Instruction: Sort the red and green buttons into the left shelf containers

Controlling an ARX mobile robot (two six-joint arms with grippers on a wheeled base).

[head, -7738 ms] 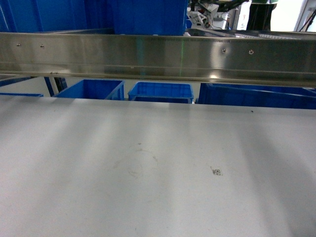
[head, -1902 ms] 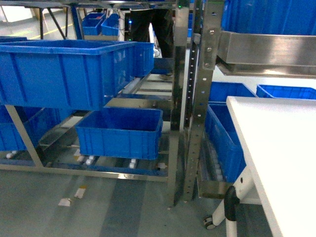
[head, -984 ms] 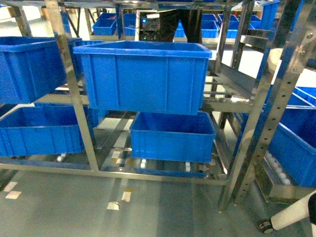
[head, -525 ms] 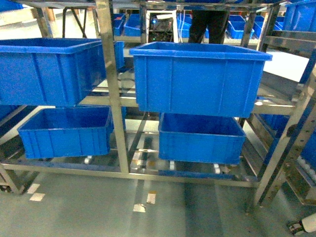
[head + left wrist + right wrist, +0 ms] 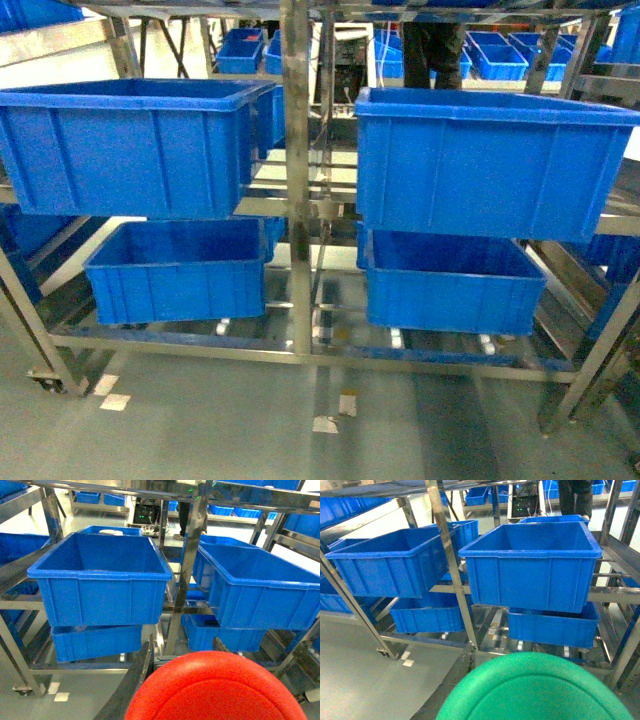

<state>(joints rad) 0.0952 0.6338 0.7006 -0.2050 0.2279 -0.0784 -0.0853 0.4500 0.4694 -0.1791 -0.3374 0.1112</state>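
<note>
The red button's cap (image 5: 215, 690) fills the bottom of the left wrist view, and my left gripper (image 5: 182, 655) is shut on it, dark fingers (image 5: 135, 680) showing beside it. In the right wrist view my right gripper (image 5: 502, 655) is likewise shut on the green button (image 5: 535, 690). Both button bodies are hidden under their caps. The left shelf containers face me as deep blue bins on a steel rack: upper left (image 5: 130, 150), upper right (image 5: 490, 160), lower left (image 5: 175, 270), lower right (image 5: 455, 285). Neither gripper shows in the head view.
A steel upright (image 5: 297, 180) splits the rack between the bin pairs. Slanted legs stand at the left (image 5: 30, 320) and right (image 5: 600, 350). Grey floor with tape marks (image 5: 325, 425) lies in front. A person's legs (image 5: 435, 45) and more blue bins stand behind.
The head view has swung from the white table to the rack. Over the last second the bins slid rightward in view, and the centre upright now stands mid-frame.
</note>
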